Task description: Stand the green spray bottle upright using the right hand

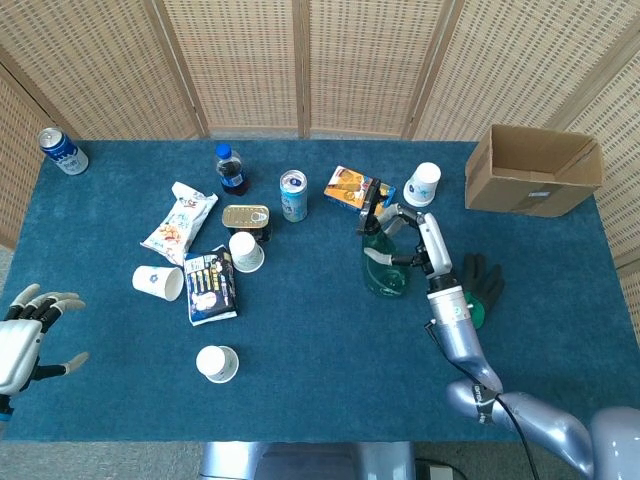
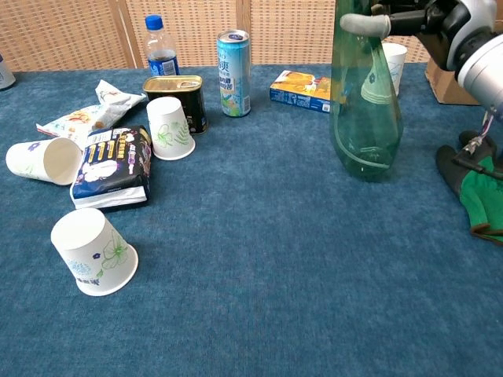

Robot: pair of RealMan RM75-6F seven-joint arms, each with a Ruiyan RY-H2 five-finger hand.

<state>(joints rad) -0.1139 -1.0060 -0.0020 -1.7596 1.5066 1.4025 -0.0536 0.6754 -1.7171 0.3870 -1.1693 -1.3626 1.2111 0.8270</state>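
Blue felt table (image 1: 300,370), wicker screens (image 1: 240,60) behind. Green spray bottle (image 2: 364,118) upright on the felt near the green-black glove (image 2: 475,184), right hand (image 1: 405,238) gripping its neck. Left hand (image 1: 25,335) spread, empty, at table edge. Bottle top cut off in chest view.

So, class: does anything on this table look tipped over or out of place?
Yes. One paper cup lies on its side near the snack bags, and a green glove sits loose beside the green spray bottle.
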